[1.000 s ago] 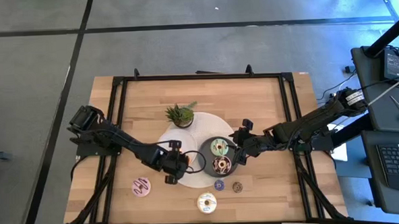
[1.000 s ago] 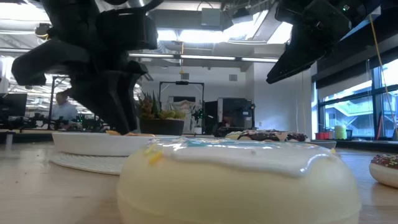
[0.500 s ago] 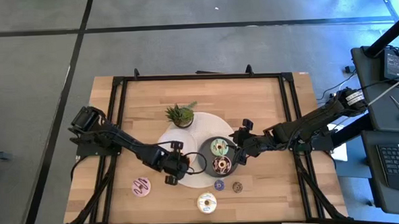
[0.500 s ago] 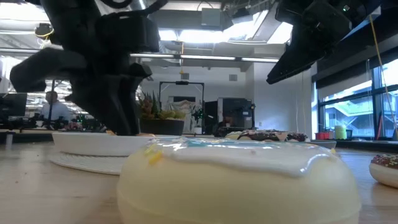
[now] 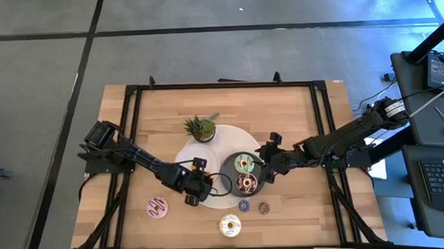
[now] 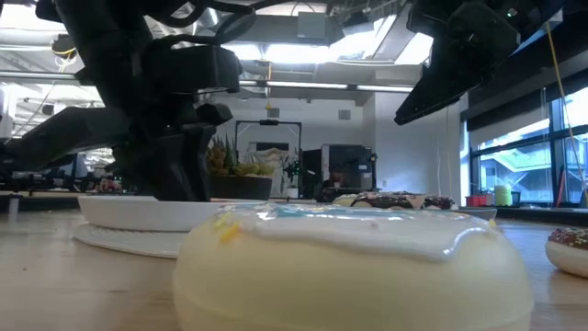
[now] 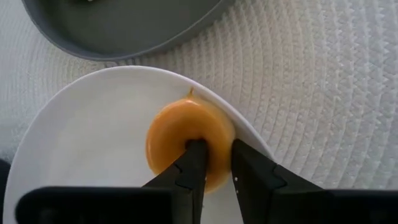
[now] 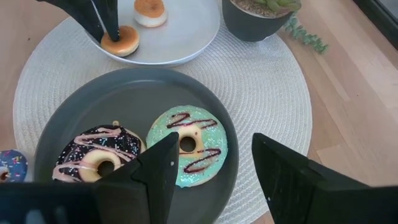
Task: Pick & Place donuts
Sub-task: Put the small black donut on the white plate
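Note:
My left gripper [image 7: 216,149] is low over the white plate [image 7: 81,137], shut on an orange mini donut [image 7: 180,134] that lies near the plate's rim. A second small donut [image 8: 149,7] lies on the same plate. My right gripper [image 8: 214,168] is open above the dark grey plate [image 8: 124,106], which holds a green-iced donut [image 8: 188,144] and a chocolate-sprinkled one [image 8: 99,155]. Near the table's front edge lie a pink donut [image 5: 157,208], a white donut [image 5: 229,226], a purple mini [image 5: 243,206] and a brown mini [image 5: 264,207]. My left gripper pinches the orange mini donut's ring wall [image 7: 217,127] on the side nearest the plate's rim. One finger [image 7: 194,155] stands in the hole and the other [image 7: 245,165] outside. The fingers come from above, pointing down. The donut lies flat on the white plate.
Both plates sit on a round white woven mat [image 5: 219,140]. A small potted green plant [image 5: 200,128] stands at the mat's far edge. A black frame [image 5: 220,85] runs round the table. Bare wood lies at the far corners.
My left gripper has come down a little over the white plate. The right arm and the other donuts have kept still.

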Action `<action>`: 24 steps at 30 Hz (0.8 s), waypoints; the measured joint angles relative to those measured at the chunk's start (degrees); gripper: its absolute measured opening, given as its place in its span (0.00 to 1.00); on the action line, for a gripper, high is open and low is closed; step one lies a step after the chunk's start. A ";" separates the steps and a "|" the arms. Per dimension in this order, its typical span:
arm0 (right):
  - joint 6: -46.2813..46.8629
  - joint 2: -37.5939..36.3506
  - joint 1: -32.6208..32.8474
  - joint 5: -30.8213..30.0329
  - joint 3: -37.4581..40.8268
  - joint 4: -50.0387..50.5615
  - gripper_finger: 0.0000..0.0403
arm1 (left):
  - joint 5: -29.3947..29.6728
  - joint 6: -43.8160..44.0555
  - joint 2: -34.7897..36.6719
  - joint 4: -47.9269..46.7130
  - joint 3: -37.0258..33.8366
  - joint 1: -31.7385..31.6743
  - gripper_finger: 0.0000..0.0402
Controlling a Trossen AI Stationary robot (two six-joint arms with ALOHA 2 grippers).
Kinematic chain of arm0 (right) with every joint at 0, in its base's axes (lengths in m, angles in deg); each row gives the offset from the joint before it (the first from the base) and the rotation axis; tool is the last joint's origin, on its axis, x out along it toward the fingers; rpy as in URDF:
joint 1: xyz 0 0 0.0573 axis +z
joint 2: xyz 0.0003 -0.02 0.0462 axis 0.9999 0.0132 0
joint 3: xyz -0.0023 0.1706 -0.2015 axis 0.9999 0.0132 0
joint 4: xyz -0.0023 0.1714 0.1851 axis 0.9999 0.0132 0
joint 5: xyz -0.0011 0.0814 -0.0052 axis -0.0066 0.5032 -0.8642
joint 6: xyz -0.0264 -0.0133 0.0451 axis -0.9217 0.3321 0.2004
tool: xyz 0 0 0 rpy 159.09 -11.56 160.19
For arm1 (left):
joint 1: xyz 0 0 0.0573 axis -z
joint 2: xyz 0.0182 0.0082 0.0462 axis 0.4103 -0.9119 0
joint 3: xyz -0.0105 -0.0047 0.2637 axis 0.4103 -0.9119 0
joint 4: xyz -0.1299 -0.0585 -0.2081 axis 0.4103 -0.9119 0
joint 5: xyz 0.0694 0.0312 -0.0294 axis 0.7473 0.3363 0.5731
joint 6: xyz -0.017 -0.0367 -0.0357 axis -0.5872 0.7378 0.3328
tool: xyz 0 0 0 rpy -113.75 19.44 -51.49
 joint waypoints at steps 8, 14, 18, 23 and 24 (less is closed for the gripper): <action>-0.02 0.00 0.00 -0.69 0.00 0.07 0.51 | 1.78 3.03 2.70 -1.03 -0.17 -0.09 0.04; -0.02 0.00 0.00 -1.36 0.00 0.38 0.51 | 3.37 9.86 7.79 -1.18 -0.17 -0.21 0.02; -0.02 0.00 0.00 -1.36 0.00 0.39 0.51 | -0.02 17.42 11.37 -1.07 -0.16 -1.15 0.01; 0.04 0.00 0.00 -1.37 0.00 0.38 0.51 | -9.95 22.55 14.09 -0.39 -0.86 -3.54 0.01; 0.04 0.00 0.00 -1.36 0.00 0.39 0.51 | -12.26 22.89 14.62 -0.38 -1.54 -4.36 0.01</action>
